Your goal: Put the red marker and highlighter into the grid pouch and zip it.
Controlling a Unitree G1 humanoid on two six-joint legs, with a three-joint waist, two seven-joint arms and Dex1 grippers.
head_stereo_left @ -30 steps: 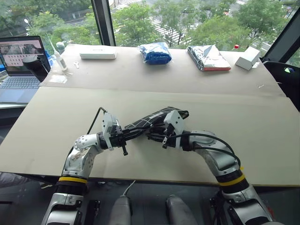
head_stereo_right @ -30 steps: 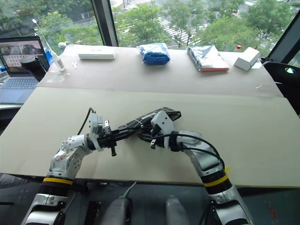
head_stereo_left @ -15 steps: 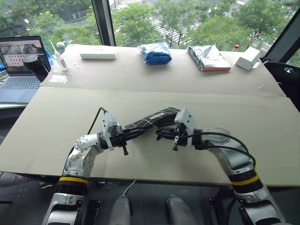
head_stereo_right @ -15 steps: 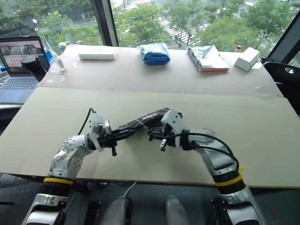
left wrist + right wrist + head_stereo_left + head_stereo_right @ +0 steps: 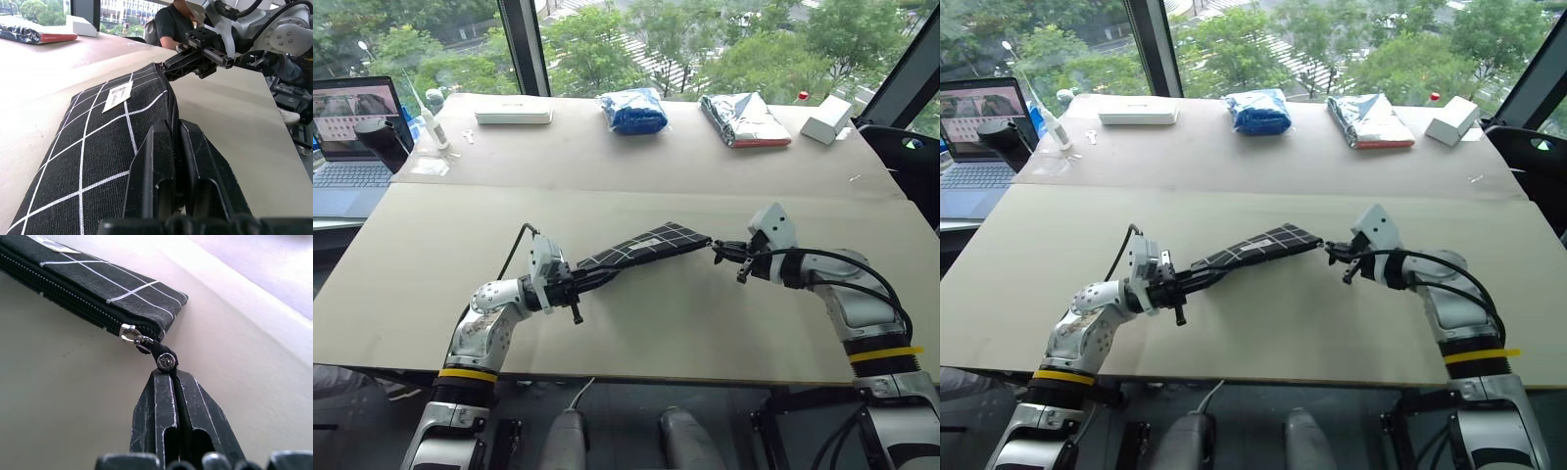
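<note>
Grid pouch is stretched above the tabletop between both hands. Left hand is clamped on one end, right hand pinches the zipper pull at the far corner. Zipper looks fully closed; marker and highlighter presumably inside. Task looks nearly complete, only release left.

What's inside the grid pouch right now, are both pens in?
Cannot tell. The grid pouch looks zipped shut to its end, where the right claw pinches the zipper pull. The fabric hides whatever is inside; no marker or highlighter lies on the table.
</note>
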